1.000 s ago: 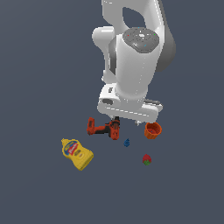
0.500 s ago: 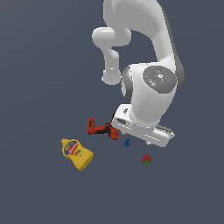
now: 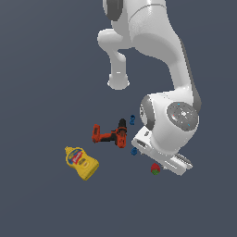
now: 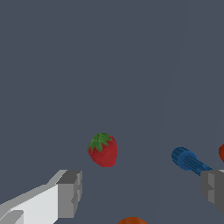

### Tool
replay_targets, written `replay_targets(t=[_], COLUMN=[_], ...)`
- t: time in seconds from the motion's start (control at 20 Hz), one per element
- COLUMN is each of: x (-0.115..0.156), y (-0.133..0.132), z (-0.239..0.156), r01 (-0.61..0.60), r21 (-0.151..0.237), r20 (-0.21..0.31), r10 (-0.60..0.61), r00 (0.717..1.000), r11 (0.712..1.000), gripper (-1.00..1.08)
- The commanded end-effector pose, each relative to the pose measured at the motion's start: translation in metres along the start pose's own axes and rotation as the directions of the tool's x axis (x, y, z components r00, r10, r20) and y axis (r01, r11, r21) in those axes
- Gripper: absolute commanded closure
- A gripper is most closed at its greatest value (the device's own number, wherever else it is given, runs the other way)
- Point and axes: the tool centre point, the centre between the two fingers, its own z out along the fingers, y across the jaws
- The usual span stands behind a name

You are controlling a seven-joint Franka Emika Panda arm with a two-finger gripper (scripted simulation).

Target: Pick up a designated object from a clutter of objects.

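The strawberry (image 3: 155, 169), tiny and red with a green top, lies on the grey floor just beside the low edge of my hand. In the wrist view the strawberry (image 4: 103, 150) lies between and ahead of my two fingers, closer to one grey fingertip (image 4: 70, 192) than to the other. My gripper (image 4: 142, 190) is open and empty, above the floor. In the exterior view my gripper (image 3: 161, 159) hangs low over the clutter and its fingers are mostly hidden by the hand.
A yellow mustard bottle (image 3: 82, 162) lies at the exterior view's left. A red-and-black drill (image 3: 111, 134) lies beside it. Two blue pieces (image 3: 132, 120) (image 3: 134, 151) lie near the hand; one blue piece (image 4: 189, 160) is by a fingertip. An orange rim (image 4: 131, 220) shows in the wrist view.
The arm has swung down and toward the exterior view's right, bringing the hand low beside the strawberry. The orange cup is now hidden behind the arm. The objects have not moved.
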Motion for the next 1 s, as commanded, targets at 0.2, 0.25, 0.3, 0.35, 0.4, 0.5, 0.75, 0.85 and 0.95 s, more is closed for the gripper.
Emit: replay_targets(t=[0.2, 0.25, 0.3, 0.35, 0.4, 0.5, 0.75, 0.85, 0.95], x=[-0.004, -0.005, -0.006, -0.006, -0.007, -0.007, -0.008, -0.008, -0.008], y=[-0.022, -0.024, -0.026, -0.028, -0.029, -0.031, -0.032, -0.032, -0.032], z=[0.030, 0.033, 0.036, 0.039, 0.041, 0.044, 0.046, 0.049, 0.055], r01=[-0.088, -0.097, -0.105, -0.112, -0.118, -0.126, -0.127, -0.127, -0.128], r21=[0.005, 0.006, 0.006, 0.007, 0.007, 0.008, 0.007, 0.007, 0.007], r20=[-0.004, -0.005, -0.005, -0.005, -0.006, -0.006, -0.005, -0.005, -0.005], r10=[0.088, 0.097, 0.105, 0.112, 0.118, 0.126, 0.127, 0.127, 0.128], r00=[0.996, 0.995, 0.994, 0.994, 0.993, 0.992, 0.992, 0.992, 0.992], r11=[0.996, 0.995, 0.994, 0.994, 0.993, 0.992, 0.992, 0.992, 0.992], gripper=[-0.92, -0.92, -0.92, -0.92, -0.92, -0.92, -0.92, -0.92, -0.92])
